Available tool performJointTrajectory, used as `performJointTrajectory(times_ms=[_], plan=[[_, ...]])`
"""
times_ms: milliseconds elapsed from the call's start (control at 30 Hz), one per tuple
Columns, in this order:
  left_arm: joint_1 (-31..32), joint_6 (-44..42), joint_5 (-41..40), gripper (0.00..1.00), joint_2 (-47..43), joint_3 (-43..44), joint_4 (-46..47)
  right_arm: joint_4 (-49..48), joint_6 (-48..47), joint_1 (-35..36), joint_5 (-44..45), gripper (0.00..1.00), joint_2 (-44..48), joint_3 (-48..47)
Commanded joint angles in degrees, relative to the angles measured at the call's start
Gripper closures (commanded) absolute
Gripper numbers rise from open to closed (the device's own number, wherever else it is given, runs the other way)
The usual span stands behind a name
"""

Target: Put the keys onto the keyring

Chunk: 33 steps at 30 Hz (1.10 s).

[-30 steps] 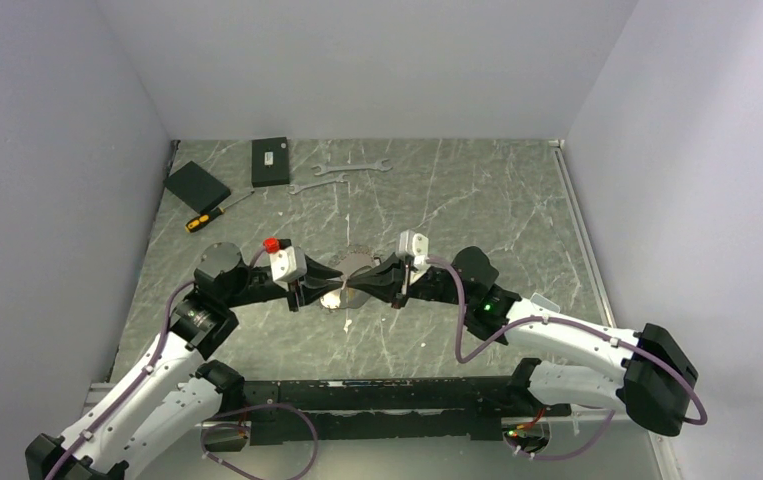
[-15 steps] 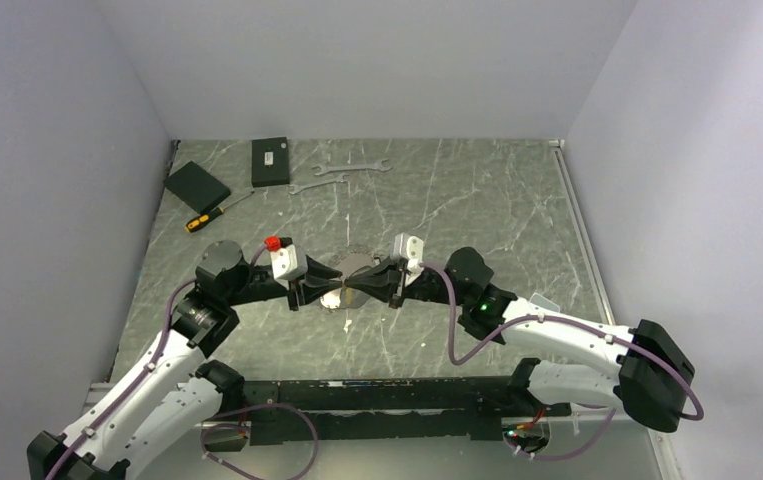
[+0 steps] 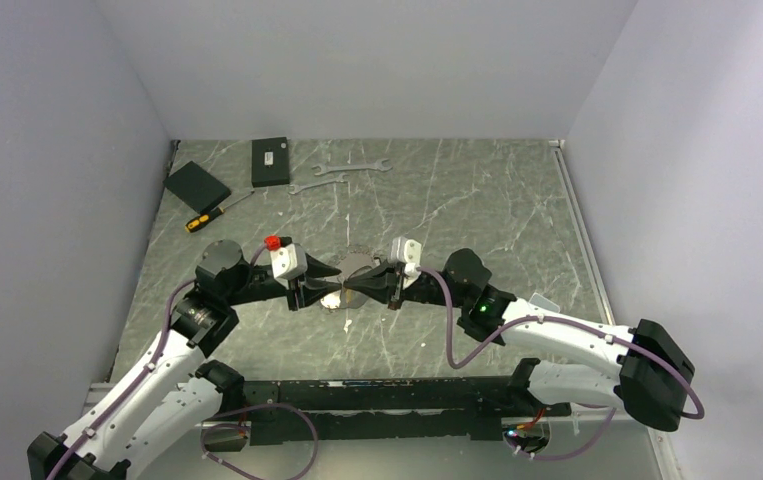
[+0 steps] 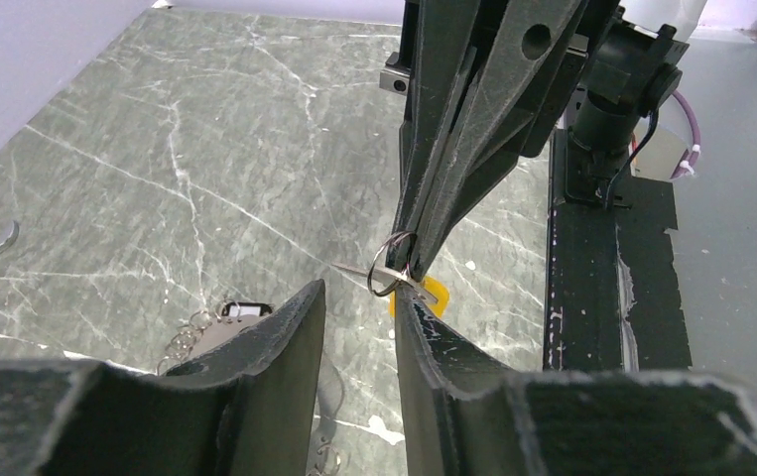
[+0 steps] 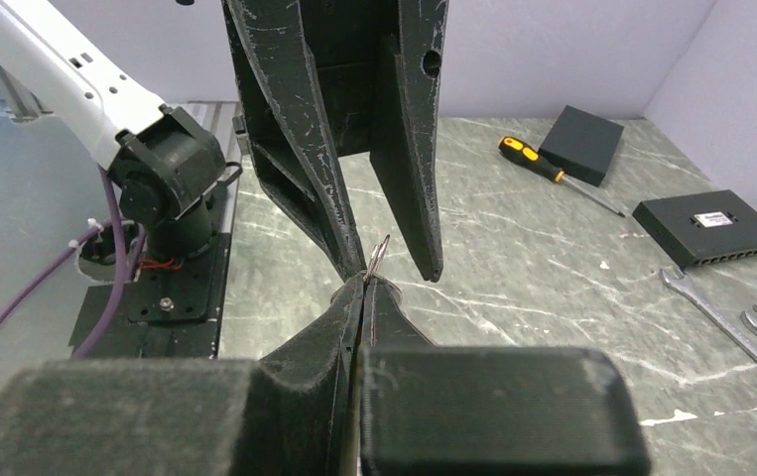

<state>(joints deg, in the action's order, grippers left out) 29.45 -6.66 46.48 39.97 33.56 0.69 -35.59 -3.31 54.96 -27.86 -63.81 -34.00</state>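
My right gripper (image 3: 350, 285) is shut on a small silvery ring (image 4: 392, 264), also seen edge-on in the right wrist view (image 5: 379, 252). A thin silver key blade (image 4: 362, 269) with a yellow head (image 4: 432, 296) crosses that ring. My left gripper (image 3: 328, 286) is open. Its fingers stand on either side of the right gripper's tip (image 5: 364, 281), and the right-hand fingertip (image 4: 406, 302) touches the key. A flat grey disc with a chain-like rim (image 4: 195, 327) lies on the table under the grippers, partly hidden (image 3: 357, 262).
Two silver wrenches (image 3: 352, 167) lie at the back, with two black boxes (image 3: 270, 160) (image 3: 196, 184) and a yellow-handled screwdriver (image 3: 212, 213) at the back left. Side walls close in the table. The arm bases' black rail (image 3: 387, 395) runs along the near edge.
My right gripper has edged left towards the left gripper. The left arm has barely moved.
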Motion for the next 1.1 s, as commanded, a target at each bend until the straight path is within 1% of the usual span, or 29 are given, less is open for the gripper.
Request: performJointTrajectory(times_ms=[0, 167, 267, 367, 467, 500, 600, 667, 733, 833, 933, 1067], plan=[[0.6, 0.7, 4.0, 0.62, -0.5, 2.3, 1.6, 2.0, -2.0, 0.3, 2.8, 1.00, -0.7, -1.2], [0.6, 0.9, 3.7, 0.71, -1.0, 2.0, 2.3, 2.8, -2.6, 0.5, 3.2, 1.00, -1.0, -1.3], [0.6, 1.1, 3.5, 0.72, -1.6, 1.6, 2.8, 3.4, -3.0, 0.6, 3.7, 1.00, -1.2, -1.4], [0.6, 0.9, 3.3, 0.68, -1.9, 1.4, 2.5, 3.8, -3.6, 0.7, 4.2, 1.00, -1.4, -1.4], [0.6, 0.0, 3.5, 0.59, -2.1, 1.8, 0.8, 4.3, -4.3, 0.7, 5.4, 1.00, -1.3, -1.4], [0.6, -0.7, 3.6, 0.60, -2.1, 2.0, 0.1, 4.4, -4.3, 0.7, 5.6, 1.00, -1.2, -1.4], [0.6, -1.6, 4.0, 0.67, -1.9, 2.3, -0.6, 4.1, -3.9, 0.7, 5.3, 1.00, -0.9, -1.5], [0.6, -1.9, 3.9, 0.67, -1.6, 2.5, -1.9, 3.9, -3.8, 0.7, 5.0, 1.00, -0.5, -1.5], [0.6, -2.3, 2.4, 0.63, -1.5, 2.9, -3.4, 3.7, -3.7, 0.7, 4.5, 1.00, 0.1, -1.3], [0.6, -2.6, -1.8, 0.53, -1.8, 3.0, -4.2, 4.1, -3.2, 0.8, 2.7, 1.00, 0.6, -1.6], [0.6, -2.5, -4.7, 0.52, -3.0, 2.4, -3.6, 3.9, -2.6, 0.8, 1.7, 1.00, 1.3, -1.2], [0.6, -2.5, -6.6, 0.55, -4.1, 1.6, -2.9, 4.1, -2.4, 1.1, 1.3, 1.00, 1.7, -0.8]])
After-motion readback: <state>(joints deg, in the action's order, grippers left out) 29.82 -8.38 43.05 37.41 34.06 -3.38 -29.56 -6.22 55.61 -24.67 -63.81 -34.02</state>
